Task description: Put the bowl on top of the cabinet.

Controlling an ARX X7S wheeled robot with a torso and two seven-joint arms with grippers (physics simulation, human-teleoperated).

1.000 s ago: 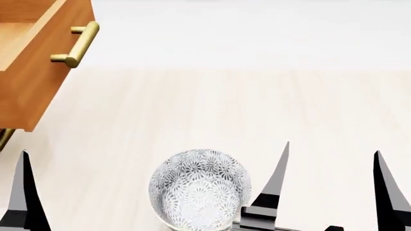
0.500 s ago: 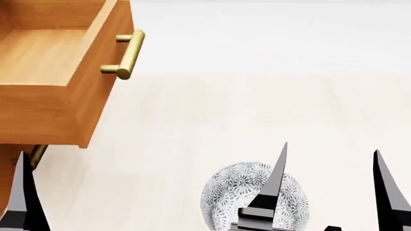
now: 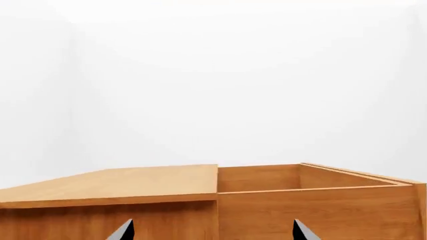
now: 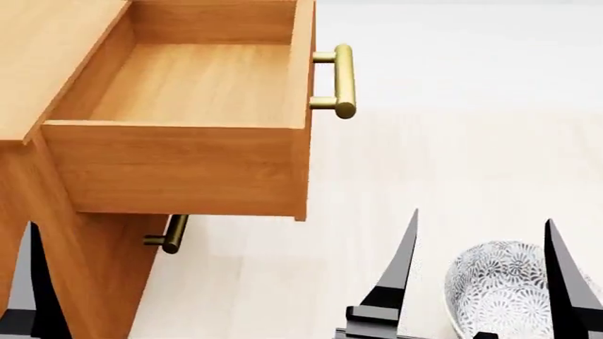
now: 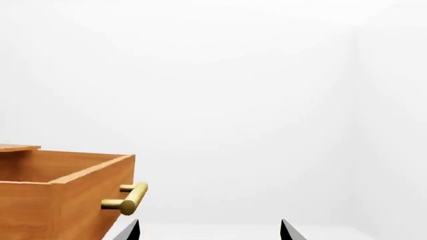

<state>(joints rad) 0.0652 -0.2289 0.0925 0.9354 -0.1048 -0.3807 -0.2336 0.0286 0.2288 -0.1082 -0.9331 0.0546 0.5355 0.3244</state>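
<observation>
The bowl, white with a dense grey-blue floral pattern, sits on the pale floor at the head view's bottom right. It is partly cut off by the frame edge and by a dark finger. My right gripper is open, and its two pointed fingers frame the bowl without holding it. The light-brown cabinet fills the left, its top drawer pulled out and empty. In the left wrist view my left gripper stands open facing the cabinet top. The right gripper also shows open in its own view.
The open drawer's brass bar handle juts out toward the floor area, and a second brass handle shows below on a shut drawer. The drawer front and handle lie to one side in the right wrist view. White walls lie behind.
The view has swung toward the cabinet: cabinet and open drawer slid rightward into the picture, and the bowl shifted from bottom centre to bottom right. Both grippers hold the same open pose.
</observation>
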